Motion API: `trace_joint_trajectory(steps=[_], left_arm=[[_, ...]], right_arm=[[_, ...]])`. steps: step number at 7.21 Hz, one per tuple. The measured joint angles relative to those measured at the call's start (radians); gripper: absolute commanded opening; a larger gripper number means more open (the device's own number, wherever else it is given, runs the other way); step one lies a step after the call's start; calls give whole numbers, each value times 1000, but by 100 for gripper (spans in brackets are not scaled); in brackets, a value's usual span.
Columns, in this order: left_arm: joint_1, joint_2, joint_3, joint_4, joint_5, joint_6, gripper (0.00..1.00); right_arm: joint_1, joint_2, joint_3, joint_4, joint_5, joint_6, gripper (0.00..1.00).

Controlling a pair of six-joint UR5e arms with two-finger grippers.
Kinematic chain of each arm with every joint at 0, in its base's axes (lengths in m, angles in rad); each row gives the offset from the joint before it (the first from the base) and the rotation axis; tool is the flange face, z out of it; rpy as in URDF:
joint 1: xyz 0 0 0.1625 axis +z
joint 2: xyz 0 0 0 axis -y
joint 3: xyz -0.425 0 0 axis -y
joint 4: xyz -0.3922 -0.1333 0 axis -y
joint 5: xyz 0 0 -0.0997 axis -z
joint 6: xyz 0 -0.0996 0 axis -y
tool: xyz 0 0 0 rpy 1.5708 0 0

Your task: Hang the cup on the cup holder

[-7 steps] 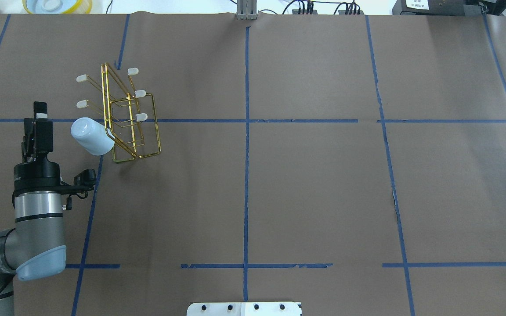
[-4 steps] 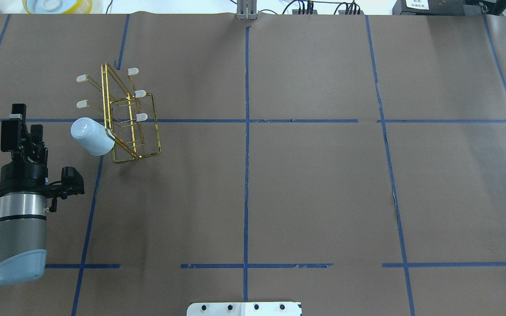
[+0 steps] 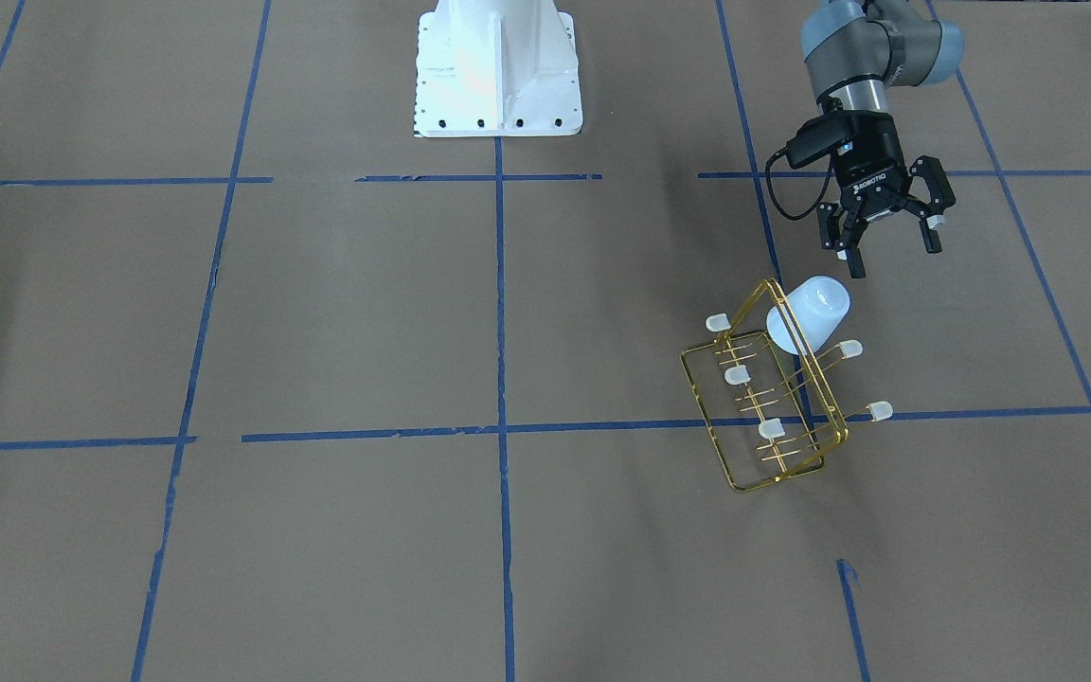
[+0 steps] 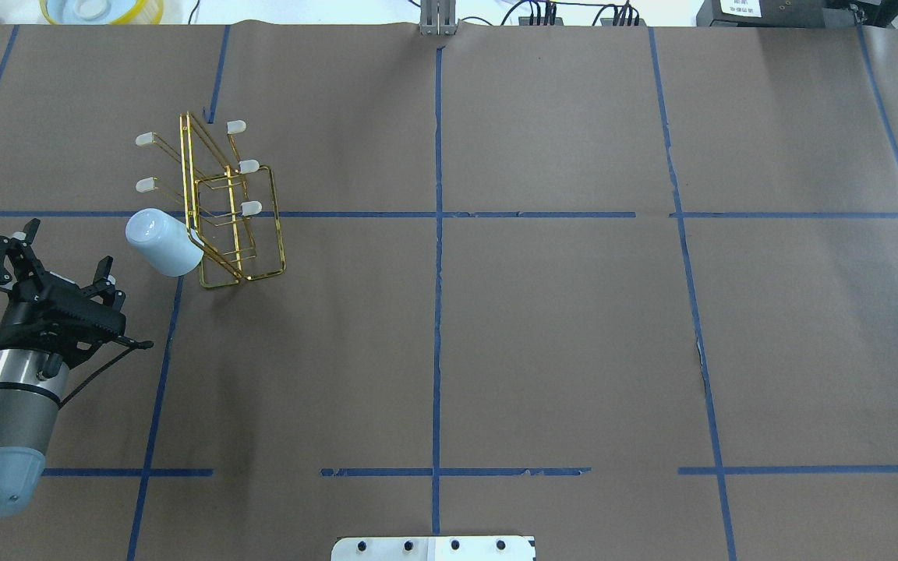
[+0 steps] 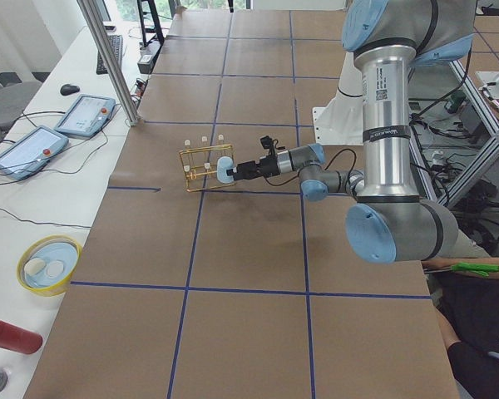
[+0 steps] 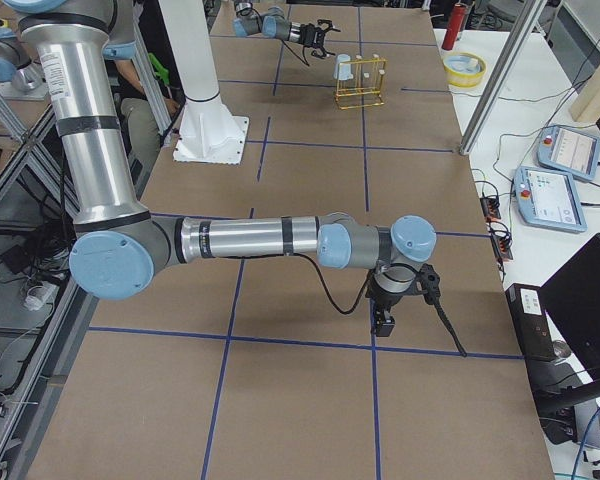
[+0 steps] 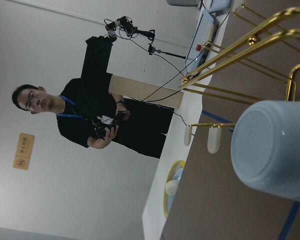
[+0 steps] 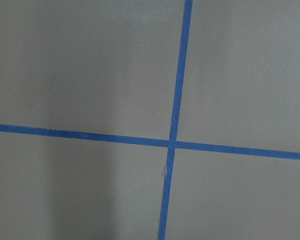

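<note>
Where the overhead view begins at its left edge, you will find the left arm cut off by the frame. The left gripper (image 4: 65,253) has its fingers spread wide and holds nothing. Just to its right, clear of the fingertips, the cup (image 4: 159,241) hangs tilted on the cup holder (image 4: 240,234). Its closed base is turned toward the gripper and its mouth toward the gold upright frame. You cannot see the prong that carries it, because the cup covers it; five whitish-capped prongs show bare. The holder stands on the brown paper of the table (image 4: 542,327), straddling a blue tape line. From the left wrist camera the cup's base fills the right side and runs off the edge, with gold wires above it.

Far over on the robot's right, the right gripper (image 6: 383,326) points down at the table, well apart from cup and holder. Only the side camera shows it, large enough for you to tell that its fingers are apart.
</note>
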Motion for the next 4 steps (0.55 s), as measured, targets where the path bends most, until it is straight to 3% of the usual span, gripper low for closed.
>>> trace_joint_trajectory(steps=[2, 4], left_arm=[[2, 34, -2, -109, -43, -224, 100], [-8, 96, -3, -362, -211, -300, 100]], right_arm=[[0, 0, 0, 0, 0, 0, 100], [0, 0, 0, 0, 0, 0, 100]])
